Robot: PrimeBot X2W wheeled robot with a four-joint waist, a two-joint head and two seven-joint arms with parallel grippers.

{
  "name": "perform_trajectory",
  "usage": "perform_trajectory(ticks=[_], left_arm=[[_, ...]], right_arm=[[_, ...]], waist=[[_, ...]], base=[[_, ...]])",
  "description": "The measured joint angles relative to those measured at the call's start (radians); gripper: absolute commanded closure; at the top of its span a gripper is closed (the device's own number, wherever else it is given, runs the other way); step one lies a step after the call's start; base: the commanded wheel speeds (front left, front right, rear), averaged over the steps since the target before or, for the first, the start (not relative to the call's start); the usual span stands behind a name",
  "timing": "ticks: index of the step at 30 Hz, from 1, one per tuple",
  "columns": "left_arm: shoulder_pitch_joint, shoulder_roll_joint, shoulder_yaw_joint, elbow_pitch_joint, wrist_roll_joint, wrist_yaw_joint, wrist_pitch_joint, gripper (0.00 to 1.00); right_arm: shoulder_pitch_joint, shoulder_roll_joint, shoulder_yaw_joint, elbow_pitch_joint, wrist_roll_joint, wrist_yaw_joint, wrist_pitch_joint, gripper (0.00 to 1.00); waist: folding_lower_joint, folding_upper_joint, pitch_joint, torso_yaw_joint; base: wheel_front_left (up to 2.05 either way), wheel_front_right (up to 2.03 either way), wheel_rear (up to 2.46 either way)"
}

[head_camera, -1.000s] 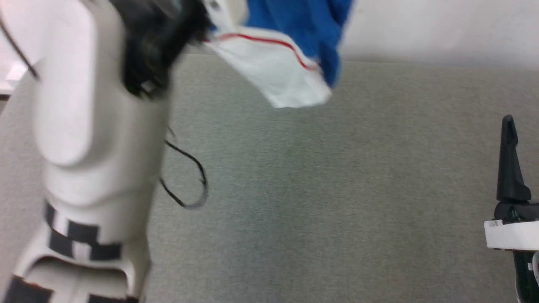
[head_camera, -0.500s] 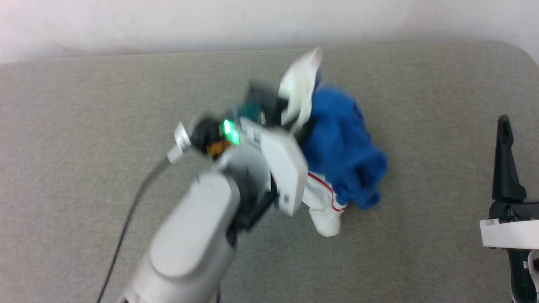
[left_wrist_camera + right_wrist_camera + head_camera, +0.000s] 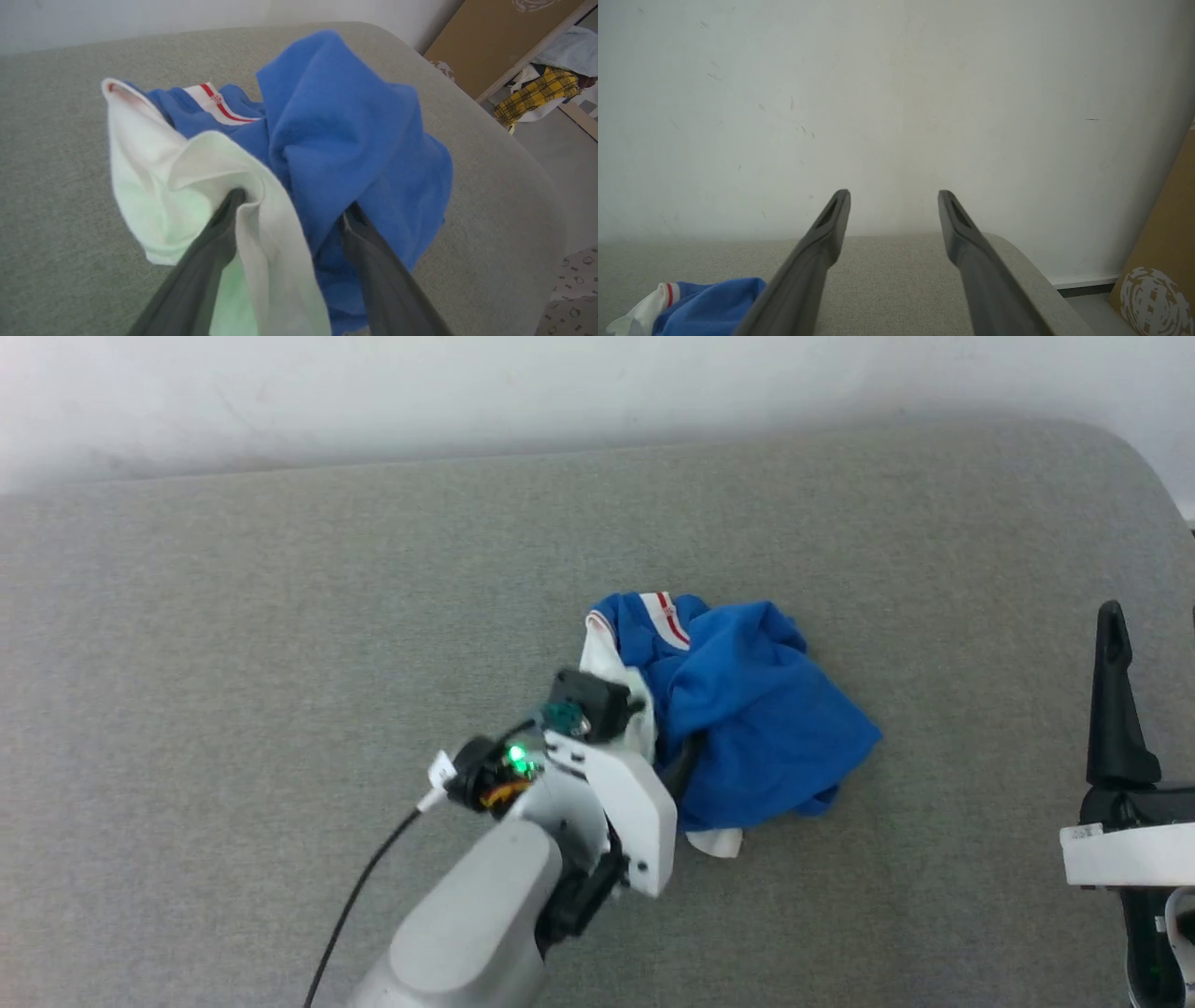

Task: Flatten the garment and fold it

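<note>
The garment (image 3: 756, 709) lies in a crumpled heap on the grey padded table (image 3: 280, 616), right of centre. It is royal blue, with a white sleeve and red-and-white trim showing on its left and far side. My left gripper (image 3: 658, 737) is pushed into the heap's left edge. In the left wrist view its jaws stand open, with white sleeve cloth (image 3: 187, 186) draped over the left finger and blue cloth (image 3: 345, 130) bunched between and over the two fingers. My right gripper (image 3: 1151, 616) hovers open and empty at the table's right side, apart from the garment (image 3: 705, 303).
A pale wall runs behind the table's far edge. The table's rounded right corner (image 3: 1130, 457) is close to my right gripper. Off the table to the right stand a brown cardboard sheet (image 3: 495, 42) and some yellow plaid cloth (image 3: 537, 93). A black cable (image 3: 364, 887) trails from my left arm.
My left arm swung the garment down from high in the air onto the table, and its jaws have opened. The head camera's view shifted too. My right gripper moved slightly.
</note>
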Motion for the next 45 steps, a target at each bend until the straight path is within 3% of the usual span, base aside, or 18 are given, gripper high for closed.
perform_trajectory(ticks=[3, 7, 13, 18, 24, 31, 38, 45], left_arm=[[-0.022, -0.001, 0.034, -0.037, -0.028, 0.004, -0.060, 0.00], [-0.014, 0.025, 0.125, -0.165, -0.050, 0.052, -0.153, 0.00], [0.160, 0.173, 0.283, -0.405, -0.036, 0.140, -0.337, 0.00], [0.407, 0.239, 0.351, -0.527, -0.008, 0.188, -0.436, 0.00], [0.601, 0.206, 0.383, -0.565, 0.036, 0.213, -0.463, 0.00], [0.611, 0.135, 0.414, -0.592, 0.110, 0.169, -0.464, 0.00], [0.576, 0.085, 0.433, -0.583, 0.141, 0.115, -0.464, 0.00], [0.552, 0.047, 0.443, -0.566, 0.171, 0.074, -0.464, 0.00]], right_arm=[[0.002, 0.000, -0.001, 0.005, 0.000, 0.000, 0.001, 0.00], [0.009, 0.000, -0.006, 0.006, 0.000, 0.000, 0.002, 0.00], [0.048, 0.000, -0.025, 0.013, 0.008, 0.000, 0.002, 0.00], [0.098, 0.000, -0.037, 0.019, 0.016, 0.000, 0.010, 0.00], [0.141, 0.000, -0.043, 0.026, 0.028, 0.000, 0.018, 0.00], [0.138, 0.000, -0.033, 0.020, 0.025, 0.000, 0.046, 0.00], [-0.001, -0.008, 0.013, 0.014, -0.004, 0.000, 0.185, 0.00], [-0.188, -0.127, 0.080, 0.114, 0.036, 0.000, 0.364, 0.00]], waist=[[0.0000, 0.0000, -0.014, 0.014], [-0.0001, 0.0000, -0.035, 0.030], [-0.0001, 0.0000, -0.057, 0.052], [-0.0002, 0.0000, -0.060, 0.069], [-0.0001, 0.0000, -0.051, 0.080], [-0.0001, 0.0000, -0.047, 0.110], [0.0000, 0.0000, -0.024, 0.135], [0.0000, 0.0000, 0.031, 0.159]], base=[[0.00, 0.00, 0.00], [0.00, 0.00, 0.00], [0.00, 0.00, 0.00], [0.00, 0.00, 0.00], [0.00, 0.00, 0.00], [0.00, 0.00, 0.00], [0.00, 0.00, 0.00], [0.00, 0.00, 0.00]])
